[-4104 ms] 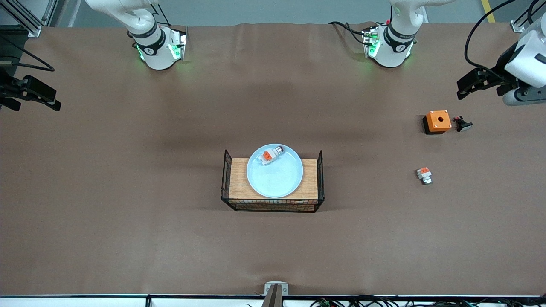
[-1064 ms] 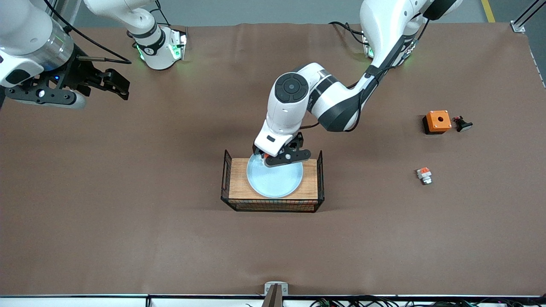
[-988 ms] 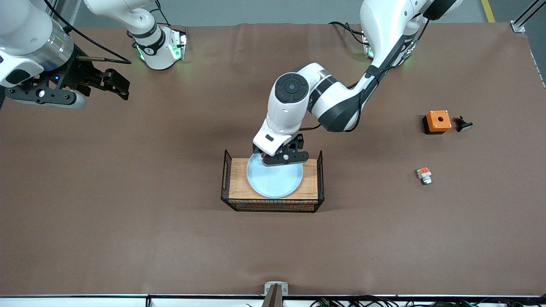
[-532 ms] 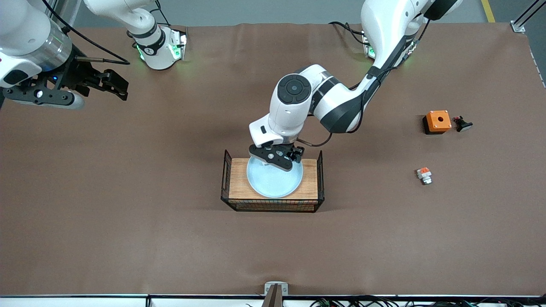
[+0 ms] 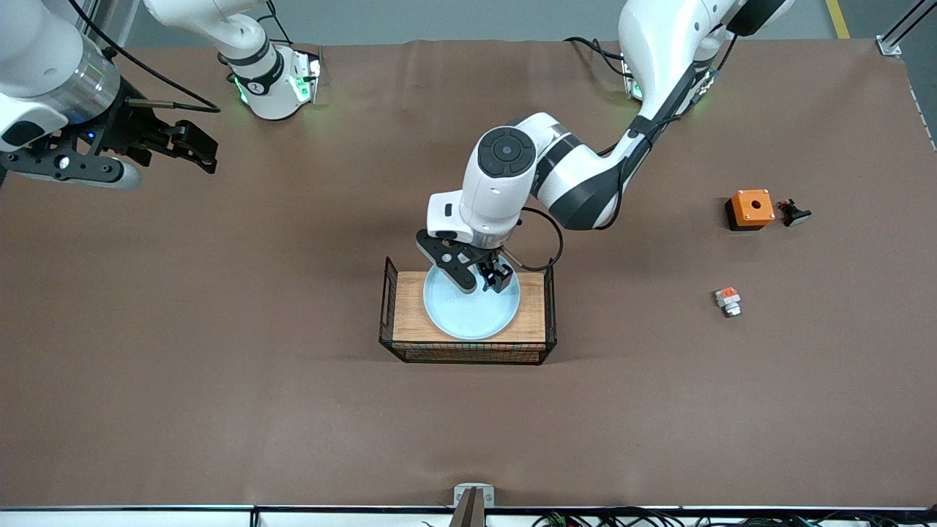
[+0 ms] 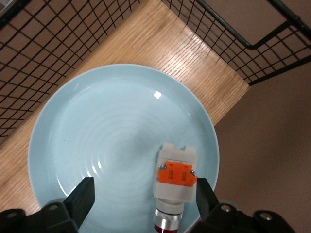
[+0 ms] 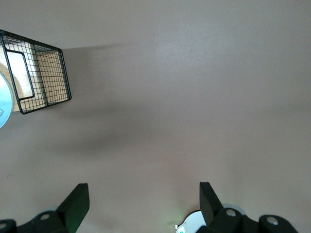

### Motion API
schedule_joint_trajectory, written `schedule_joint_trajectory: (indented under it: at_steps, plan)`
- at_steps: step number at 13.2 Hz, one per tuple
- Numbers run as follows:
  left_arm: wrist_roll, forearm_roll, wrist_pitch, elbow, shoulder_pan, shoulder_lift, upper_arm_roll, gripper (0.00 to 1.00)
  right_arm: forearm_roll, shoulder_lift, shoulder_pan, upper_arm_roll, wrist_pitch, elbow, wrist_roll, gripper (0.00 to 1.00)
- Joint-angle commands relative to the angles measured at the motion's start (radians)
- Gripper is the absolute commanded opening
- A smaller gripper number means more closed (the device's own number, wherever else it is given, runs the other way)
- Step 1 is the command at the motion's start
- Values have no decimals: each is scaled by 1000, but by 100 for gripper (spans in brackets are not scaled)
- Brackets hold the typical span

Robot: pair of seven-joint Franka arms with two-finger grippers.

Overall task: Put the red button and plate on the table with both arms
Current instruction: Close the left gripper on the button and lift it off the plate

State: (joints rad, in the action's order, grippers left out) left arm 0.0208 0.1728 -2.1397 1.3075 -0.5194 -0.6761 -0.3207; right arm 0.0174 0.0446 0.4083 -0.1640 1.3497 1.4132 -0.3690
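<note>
The pale blue plate (image 5: 463, 320) lies on the wood-topped wire rack (image 5: 408, 322) in the middle of the brown table (image 5: 293, 410). My left gripper (image 5: 483, 281) hangs low over the plate and hides the red button in the front view. In the left wrist view the red button (image 6: 176, 178) lies on the plate (image 6: 97, 141) near its rim, inside my open left gripper (image 6: 143, 200). It sits right beside one finger (image 6: 204, 196), and the other finger stands well apart from it. My right gripper (image 5: 198, 146) waits open in the air over bare table at the right arm's end.
A second white-and-orange button piece (image 5: 728, 301), an orange box with a hole (image 5: 750, 208) and a small black button piece (image 5: 794, 213) lie toward the left arm's end. The rack's black wire ends (image 6: 243, 34) rise on two sides of the plate. The right wrist view shows the rack (image 7: 39, 77).
My left hand has turned about its wrist over the plate, so its fingers now straddle the button. The right arm has drifted only slightly.
</note>
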Motion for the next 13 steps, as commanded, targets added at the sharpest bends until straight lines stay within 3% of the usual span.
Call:
schedule_joint_trajectory:
  at_steps: [1,7,10,11,13]
  plan:
    - [51,8,-35,-22,-14,-28,0,89,1,-5,-2,0,-3,6,-16,100]
    - [79,10,-42,-20,-22,-54,0,82,1,-5,-2,0,-3,6,-14,100]
    - [80,11,-43,-20,-22,-63,0,70,1,-5,-2,0,-3,6,-14,100]
    - [70,10,-43,-20,-24,-62,0,52,1,-5,-2,0,-3,6,-14,100]
    - [32,2,-42,-19,-28,-57,-3,7,1,-5,-2,0,-3,6,-16,100]
